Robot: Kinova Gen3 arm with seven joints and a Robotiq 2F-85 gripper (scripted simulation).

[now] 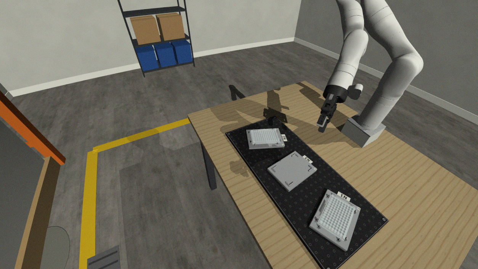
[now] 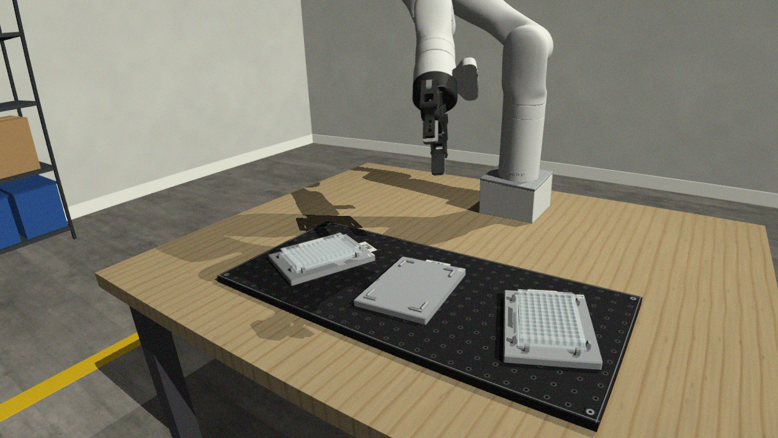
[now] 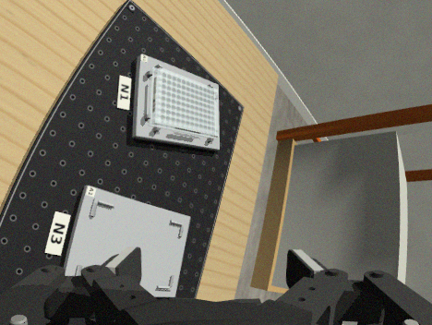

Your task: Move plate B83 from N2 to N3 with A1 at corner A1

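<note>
Plate B83 [image 1: 265,136] is a white well plate lying in nest N2 at the far-left end of the black perforated board [image 1: 302,190]; it also shows in the exterior view [image 2: 319,253]. The empty grey landing nest N3 [image 1: 292,170] with corner locators lies mid-board, also in the wrist view [image 3: 127,241]. Plate B38 [image 1: 336,217] sits in nest N1 at the near-right end, also in the wrist view [image 3: 181,102]. My gripper [image 1: 322,126] [image 2: 437,163] is open and empty. It hangs pointing down, well above the table behind the board, near the arm's base and apart from all plates.
The arm's grey base block [image 1: 363,132] stands on the wooden table just right of the gripper. The table's edges fall off to the left and front. A shelf with boxes [image 1: 157,36] stands far away by the wall.
</note>
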